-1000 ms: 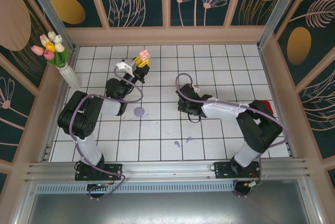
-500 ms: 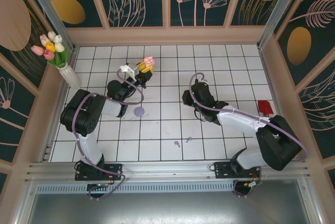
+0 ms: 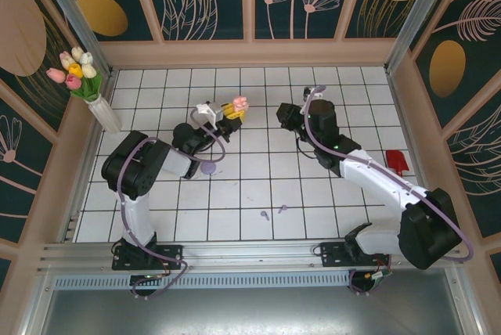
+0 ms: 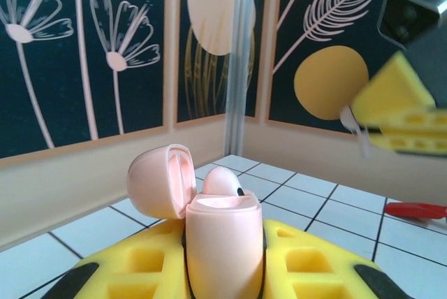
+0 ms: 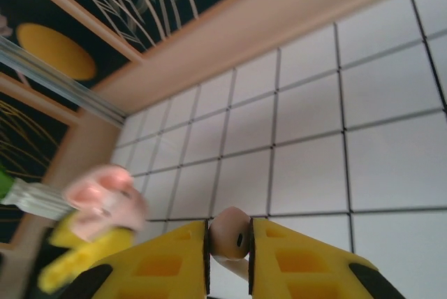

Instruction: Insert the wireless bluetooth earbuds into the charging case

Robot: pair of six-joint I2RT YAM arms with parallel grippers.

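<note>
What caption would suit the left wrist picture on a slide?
Left gripper grips the open pink case, one bud seated; the right gripper holds another earbud nearby.

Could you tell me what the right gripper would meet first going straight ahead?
Likely the tiled table, though depth is unclear: the right gripper, holding a pink earbud, aims past the charging case in the left gripper.

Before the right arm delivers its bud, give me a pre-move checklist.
1. Case grip: left gripper clamped on pink case, ok.
2. Access: lid open, ok.
3. Bud grip: right gripper pinching pale pink earbud, ok.
4. Room: free slot beside seated bud, cannot tell.
5. Alignment: pale pink earbud over pink case, not ok, apart to its side.
</note>
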